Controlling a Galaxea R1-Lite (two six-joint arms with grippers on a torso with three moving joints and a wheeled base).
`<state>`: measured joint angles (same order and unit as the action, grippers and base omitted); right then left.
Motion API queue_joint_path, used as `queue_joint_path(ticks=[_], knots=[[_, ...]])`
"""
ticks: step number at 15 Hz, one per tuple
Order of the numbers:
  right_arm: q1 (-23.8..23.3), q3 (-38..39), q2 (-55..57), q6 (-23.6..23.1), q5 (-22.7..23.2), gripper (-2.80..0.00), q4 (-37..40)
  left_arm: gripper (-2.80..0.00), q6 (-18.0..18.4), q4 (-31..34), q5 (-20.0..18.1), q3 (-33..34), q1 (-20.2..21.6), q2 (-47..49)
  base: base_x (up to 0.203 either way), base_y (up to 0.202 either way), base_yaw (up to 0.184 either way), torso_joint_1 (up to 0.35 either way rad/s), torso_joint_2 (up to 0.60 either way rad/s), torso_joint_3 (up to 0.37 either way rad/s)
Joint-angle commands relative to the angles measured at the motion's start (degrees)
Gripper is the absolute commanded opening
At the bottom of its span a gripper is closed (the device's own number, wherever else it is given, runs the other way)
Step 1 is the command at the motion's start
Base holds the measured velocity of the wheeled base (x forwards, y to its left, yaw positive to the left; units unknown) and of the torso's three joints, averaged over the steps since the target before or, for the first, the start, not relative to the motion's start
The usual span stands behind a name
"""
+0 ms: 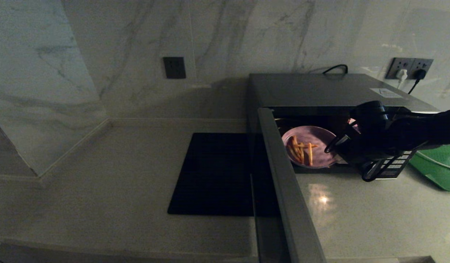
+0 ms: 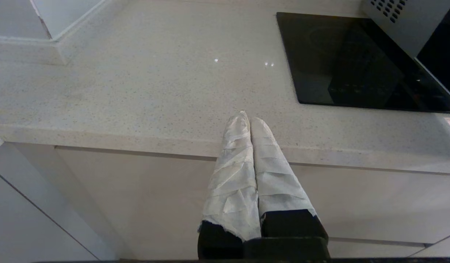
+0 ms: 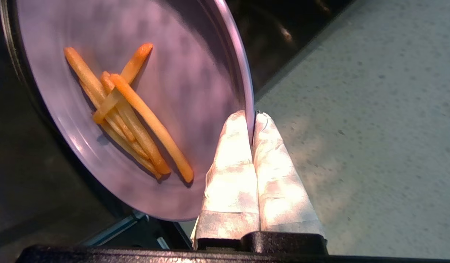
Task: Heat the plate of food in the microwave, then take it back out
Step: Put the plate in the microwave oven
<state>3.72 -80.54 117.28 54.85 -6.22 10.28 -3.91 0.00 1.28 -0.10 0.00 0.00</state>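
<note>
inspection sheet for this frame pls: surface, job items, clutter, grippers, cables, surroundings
Surface: pale speckled counter, a light glare in front of the microwave.
Job's things: microwave with its door swung open; plate of food at the cavity mouth, fries on it.
Clutter: black cooktop left of the microwave; green tray to its right.
Grippers: right gripper pinches the plate's rim, fingers tape-wrapped; left gripper shut, empty, at the counter's front edge.
Cables: black cord behind the microwave; plugs in the wall socket.
Surroundings: marble wall, dark wall plate.
</note>
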Motion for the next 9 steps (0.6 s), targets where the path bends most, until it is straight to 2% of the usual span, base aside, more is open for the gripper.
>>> queue_joint_path(ticks=[1, 9], knots=[[-0.20, 0.47, -1.09, 0.34, -0.11, -2.80, 0.18, -2.80, -0.04, 0.00, 0.03, 0.01, 0.00, 0.00, 0.000, 0.000, 0.000, 0.000, 0.00, 0.000], [0.44, -2.09, 0.23, 2.43, 0.15, -2.80, 0.09, -2.80, -0.04, 0.00, 0.03, 0.01, 0.00, 0.00, 0.000, 0.000, 0.000, 0.000, 0.00, 0.000]])
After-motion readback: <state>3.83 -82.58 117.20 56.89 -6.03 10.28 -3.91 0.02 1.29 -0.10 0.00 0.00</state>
